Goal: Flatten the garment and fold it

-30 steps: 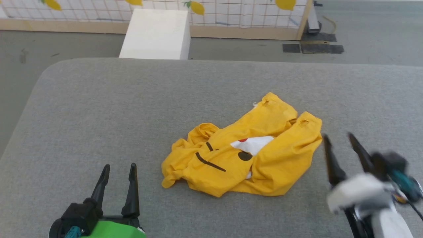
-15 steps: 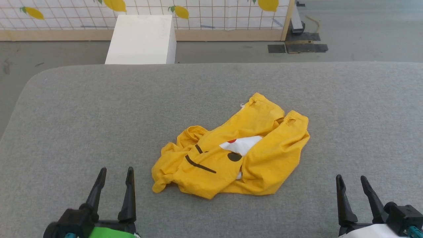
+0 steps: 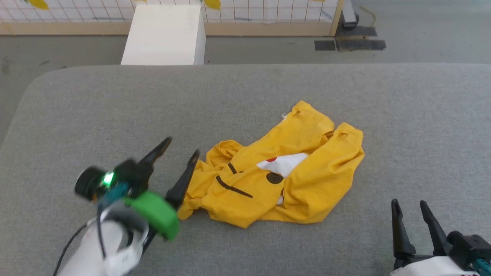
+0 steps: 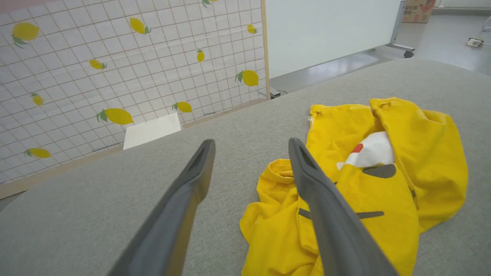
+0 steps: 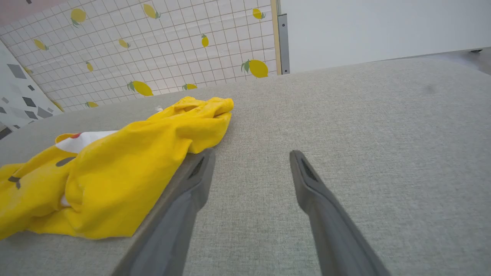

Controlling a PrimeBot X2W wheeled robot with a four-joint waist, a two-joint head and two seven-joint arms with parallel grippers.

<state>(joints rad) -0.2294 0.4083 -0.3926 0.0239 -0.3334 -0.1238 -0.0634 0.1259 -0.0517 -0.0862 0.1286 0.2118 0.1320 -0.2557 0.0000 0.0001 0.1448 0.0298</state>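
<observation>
The mustard-yellow T-shirt (image 3: 307,180) lies crumpled in a loose heap near the middle of the grey bench (image 3: 115,107), neither flat nor folded. Its cloth is bunched over itself, with 2 rounded lobes pointing toward the bench's far edge. A white patch (image 3: 285,164) with a red dot (image 3: 271,159) peeks out between folds, beside 2 dark brown stripes (image 3: 234,188).

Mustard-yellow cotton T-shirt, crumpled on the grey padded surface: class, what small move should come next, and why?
Probably lower the left gripper onto the bunched left edge of the crumpled mustard-yellow cotton T-shirt and close on it. Its jaws hover open right beside that edge, holding nothing; the right gripper, open too, sits apart from the cloth.
</observation>
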